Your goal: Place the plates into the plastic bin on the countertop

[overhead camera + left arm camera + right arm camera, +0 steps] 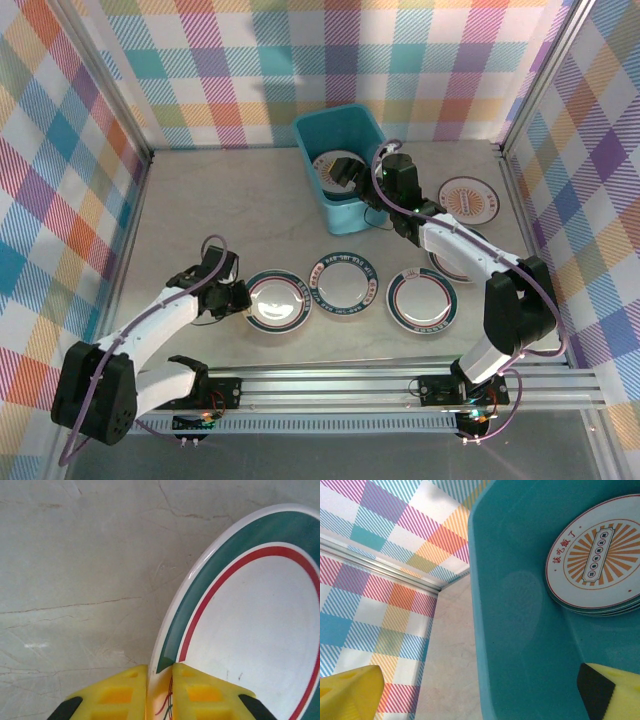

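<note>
while one stack [597, 560] sits in one bin [340, 125], five plates [347, 285] lie outside.

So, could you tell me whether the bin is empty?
Not empty: a stack of plates lies inside the bin, with an orange sunburst pattern on top.
</note>
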You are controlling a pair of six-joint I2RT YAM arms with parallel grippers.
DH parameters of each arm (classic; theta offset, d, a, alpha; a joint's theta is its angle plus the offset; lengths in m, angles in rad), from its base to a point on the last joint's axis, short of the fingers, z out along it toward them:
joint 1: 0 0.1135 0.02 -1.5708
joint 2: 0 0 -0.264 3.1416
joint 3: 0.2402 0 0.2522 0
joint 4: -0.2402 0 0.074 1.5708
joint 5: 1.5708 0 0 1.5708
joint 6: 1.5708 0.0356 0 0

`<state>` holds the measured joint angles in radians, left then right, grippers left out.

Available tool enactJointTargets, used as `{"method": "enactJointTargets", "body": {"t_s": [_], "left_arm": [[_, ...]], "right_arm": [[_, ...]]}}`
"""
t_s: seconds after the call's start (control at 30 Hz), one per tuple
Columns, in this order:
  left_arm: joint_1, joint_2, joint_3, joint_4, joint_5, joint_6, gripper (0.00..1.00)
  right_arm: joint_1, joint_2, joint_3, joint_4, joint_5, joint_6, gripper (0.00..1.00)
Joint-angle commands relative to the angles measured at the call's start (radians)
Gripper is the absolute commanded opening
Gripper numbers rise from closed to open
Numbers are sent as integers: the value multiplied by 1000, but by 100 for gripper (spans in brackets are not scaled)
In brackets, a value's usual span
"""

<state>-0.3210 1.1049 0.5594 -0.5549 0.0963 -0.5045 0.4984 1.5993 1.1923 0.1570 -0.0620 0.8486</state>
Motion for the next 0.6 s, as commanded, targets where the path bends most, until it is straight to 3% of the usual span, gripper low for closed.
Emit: {"method": "enactJointTargets", "body": {"t_s": [0.0,0.27,0.57], "left_arm": [[-12,-38,36,-84,-74,-10,14],[-12,-87,144,-147,-131,12,7],[-12,-62,288,-142,-116,50,0]], "right_arm": [[-2,15,-9,-105,-5,17,100],[-3,22,19,-142,-14,3,100],[-19,34,92,-222,-22,-40,99]]}}
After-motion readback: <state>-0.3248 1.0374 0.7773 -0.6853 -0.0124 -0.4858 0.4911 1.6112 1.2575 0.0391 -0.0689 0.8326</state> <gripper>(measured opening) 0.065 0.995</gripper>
